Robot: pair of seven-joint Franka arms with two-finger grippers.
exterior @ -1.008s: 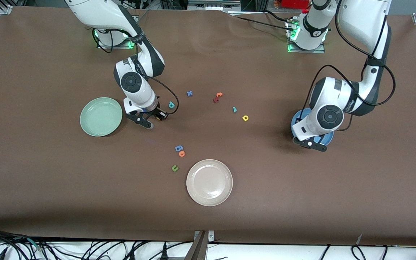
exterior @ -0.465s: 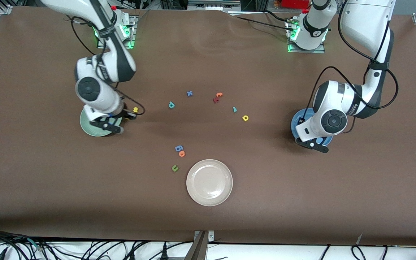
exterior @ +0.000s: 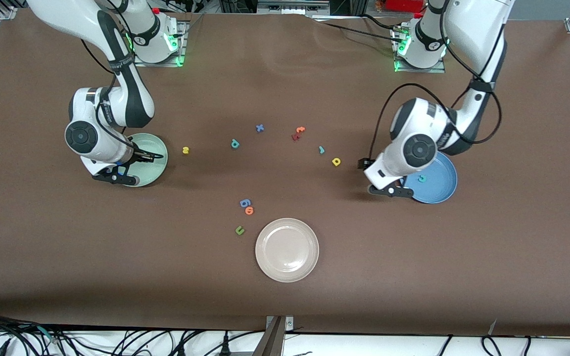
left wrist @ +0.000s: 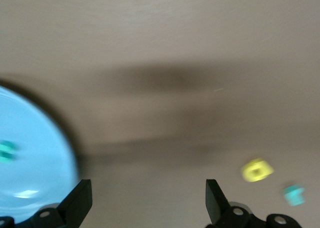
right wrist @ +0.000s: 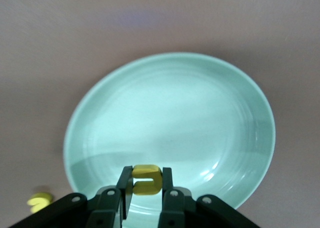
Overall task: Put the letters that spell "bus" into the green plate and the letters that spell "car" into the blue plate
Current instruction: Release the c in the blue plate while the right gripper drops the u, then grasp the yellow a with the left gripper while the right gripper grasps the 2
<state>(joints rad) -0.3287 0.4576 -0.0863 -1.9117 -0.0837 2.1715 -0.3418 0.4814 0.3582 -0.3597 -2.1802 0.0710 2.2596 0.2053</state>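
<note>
The green plate [exterior: 149,160] sits on the table [exterior: 279,310] toward the right arm's end. Nothing lies on the part of its dish that shows in the right wrist view. The right gripper [right wrist: 145,192] hangs over that plate, its jaws closed on a yellow u [right wrist: 146,179] held above the dish. A yellow s [exterior: 185,150] lies on the table just beside the green plate, toward the middle. A teal b [exterior: 235,144] lies a little further toward the middle.

The blue plate [exterior: 438,185] sits toward the left arm's end and holds one teal c [exterior: 421,178]. The left gripper [left wrist: 147,203] is over the table just beside that plate, toward the middle, with its jaws wide open and nothing between them. A yellow a [exterior: 336,161] and a teal r [exterior: 321,150] lie on the table near each other, between the blue plate and the middle.

A cream plate [exterior: 287,249] nearer the front camera holds nothing. Near it lie a green u [exterior: 239,230], an orange o [exterior: 249,210] and a blue g [exterior: 245,202]. A blue x [exterior: 260,128], an orange t [exterior: 300,130] and a dark red letter [exterior: 295,137] lie farther from the front camera than the b.
</note>
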